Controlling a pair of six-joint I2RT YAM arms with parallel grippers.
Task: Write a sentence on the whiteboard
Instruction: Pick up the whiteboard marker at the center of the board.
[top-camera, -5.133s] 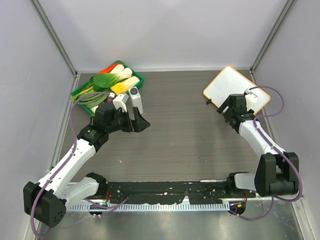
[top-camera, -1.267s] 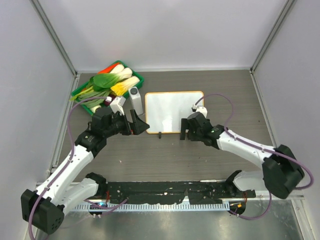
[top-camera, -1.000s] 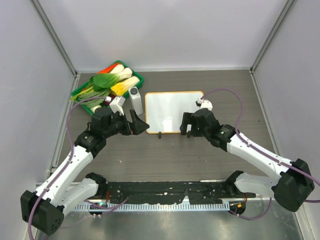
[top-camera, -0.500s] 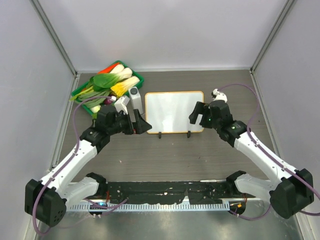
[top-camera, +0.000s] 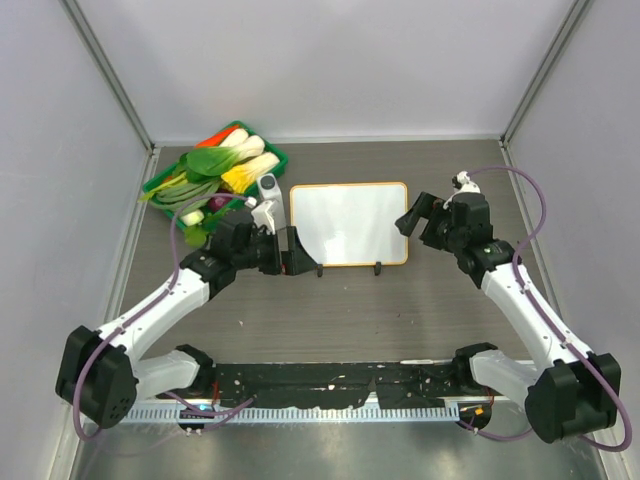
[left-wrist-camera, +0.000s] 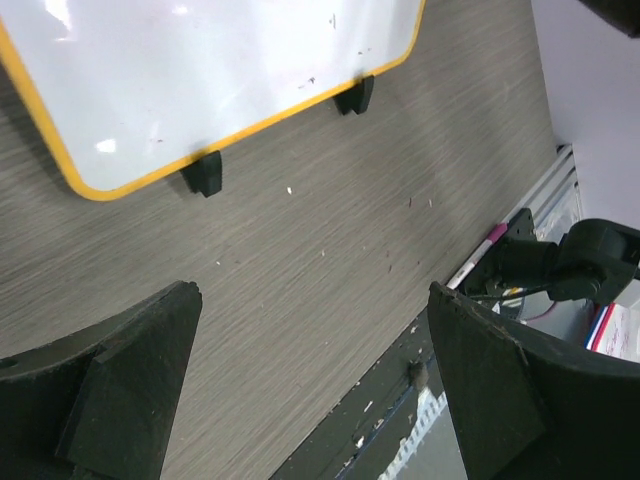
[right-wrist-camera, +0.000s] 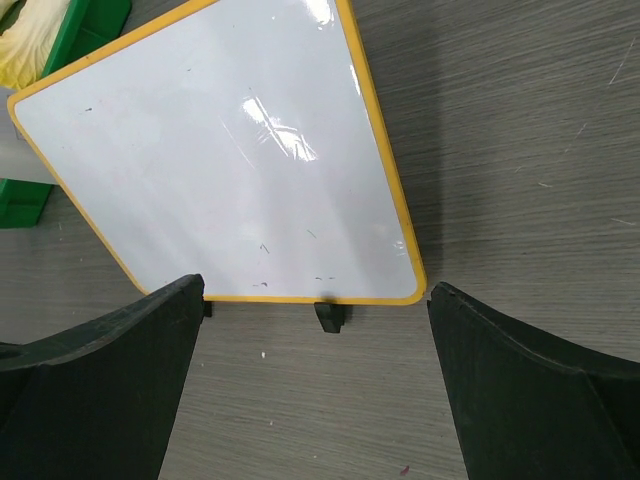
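1. Dark wood-grain table, pale panel walls all round, both arm bases at the bottom of the top view.
2. You have the whiteboard lying flat, upper centre of the top view. Its long edge with the two black clip feet faces the bases. It sits between the arms, so I judge either one can reach it.
3. Board face is blank, only glare and faint specks. No sentence on it yet, so I'd call the task at its very start.
4. Your left gripper sits at the board's lower-left corner, fingers spread wide, nothing between them. Its wrist view shows bare table in the gap and the board's footed edge at the top.
5. Your right gripper is just off the board's right edge, also spread wide and empty. Its wrist view looks at the board at a slant.
6. Neither arm carries a pen. A thin white stick with a pink tip lies by the black strip at the near edge, right side of the left wrist view. Probably the marker, but I can't confirm.
7. Green tray of vegetables sits upper left, near the board's top-left corner.
8. A small white-grey upright object stands between tray and board, close to the left wrist. Easy to knock over, so watch that arm's swing.
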